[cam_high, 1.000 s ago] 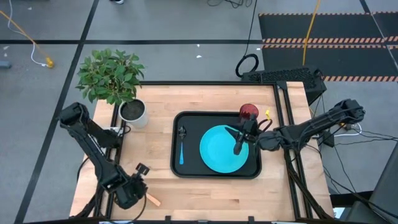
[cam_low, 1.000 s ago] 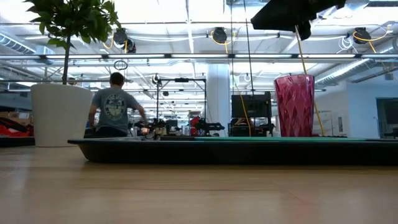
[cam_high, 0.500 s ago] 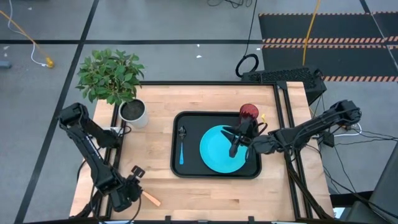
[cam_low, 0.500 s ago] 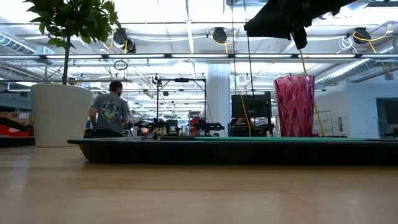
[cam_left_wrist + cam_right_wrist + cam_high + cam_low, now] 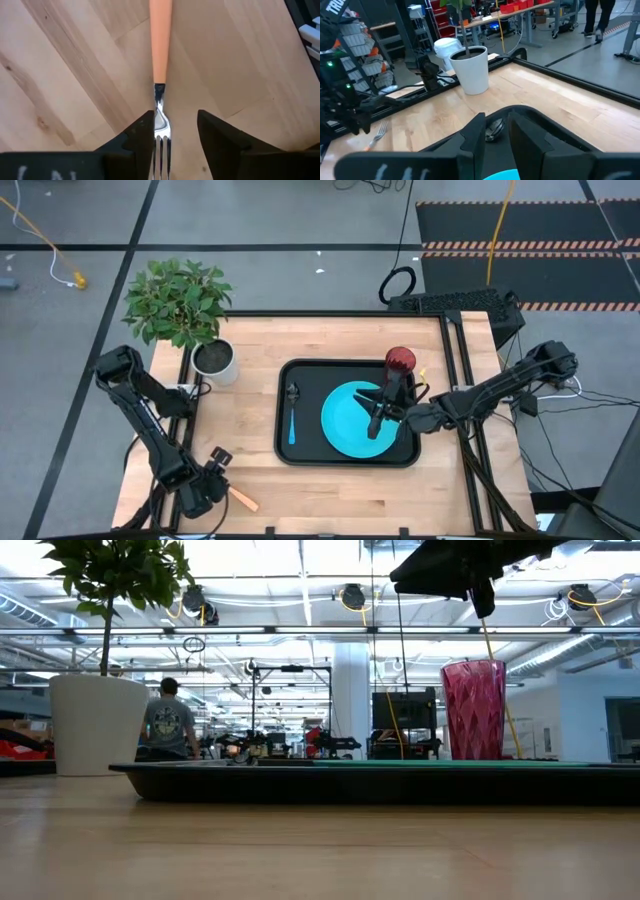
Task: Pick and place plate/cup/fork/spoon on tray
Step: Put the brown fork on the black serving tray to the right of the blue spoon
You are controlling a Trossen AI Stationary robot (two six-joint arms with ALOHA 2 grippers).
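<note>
The black tray [image 5: 285, 450] lies mid-table. On it rest the turquoise plate [image 5: 345, 425], the blue-handled spoon [image 5: 291, 418] at its left side and the dark red cup [image 5: 400, 360], upright at its far right corner. The cup also shows in the low view [image 5: 474, 710]. The orange-handled fork [image 5: 242, 500] lies flat on the wood near the table's near left corner. My left gripper [image 5: 175, 137] is open and low over the table, its fingers on either side of the fork's neck and tines [image 5: 160, 125]. My right gripper [image 5: 376, 416] hovers above the plate, slightly open and empty.
A white pot [image 5: 213, 361] with a green plant [image 5: 178, 302] stands on the table, left of the tray's far corner; it also shows in the right wrist view [image 5: 475, 70]. Bare wood lies between the fork and the tray. A person stands far off in the room [image 5: 167, 725].
My right gripper has drifted a little toward the table's left, over the plate. My left gripper has shifted slightly toward the near left corner, at the fork. The dishes and the fork have stayed in place.
</note>
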